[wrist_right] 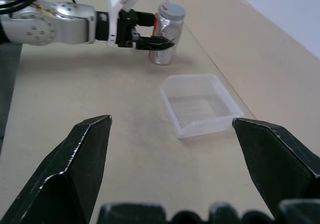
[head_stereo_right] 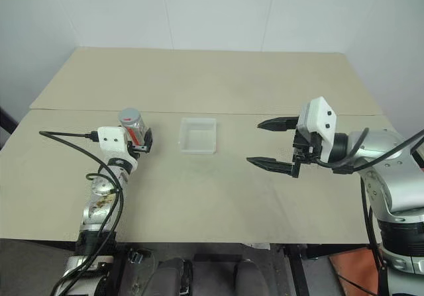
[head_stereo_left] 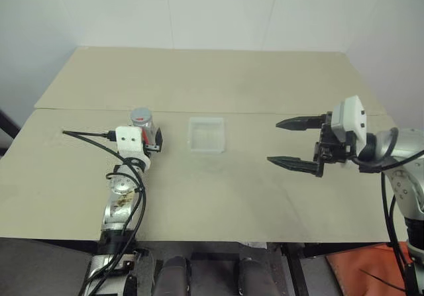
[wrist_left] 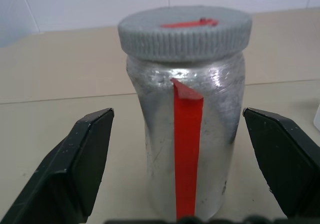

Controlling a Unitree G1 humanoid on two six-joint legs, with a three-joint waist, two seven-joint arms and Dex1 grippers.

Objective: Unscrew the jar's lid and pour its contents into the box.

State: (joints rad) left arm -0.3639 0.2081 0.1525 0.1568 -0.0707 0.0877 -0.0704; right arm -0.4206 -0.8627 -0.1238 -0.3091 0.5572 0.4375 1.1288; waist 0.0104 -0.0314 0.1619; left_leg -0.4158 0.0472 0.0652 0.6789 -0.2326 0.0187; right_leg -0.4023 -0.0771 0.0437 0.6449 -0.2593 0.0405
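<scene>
The left gripper (wrist_left: 185, 159) straddles the upright jar (wrist_left: 187, 134) wide open, gripping nothing, ready to steady it, while the right gripper (head_stereo_left: 295, 144) waits beside the box (head_stereo_left: 207, 134), its 2 fingers spread and empty, for the lid (wrist_left: 185, 31).

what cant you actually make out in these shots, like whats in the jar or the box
- Contents of the jar: hidden in the left wrist view by its silvery wall and red strip; too small to tell in the head views.
- Jar's base: cut off by the left wrist view's lower edge.
- Whether the lid is tight or loosened: no view shows.
- Left gripper's left finger against the jar: in the head views the white camera housing hides it.
- Box: its far inner corners are blurred through the plastic.
</scene>
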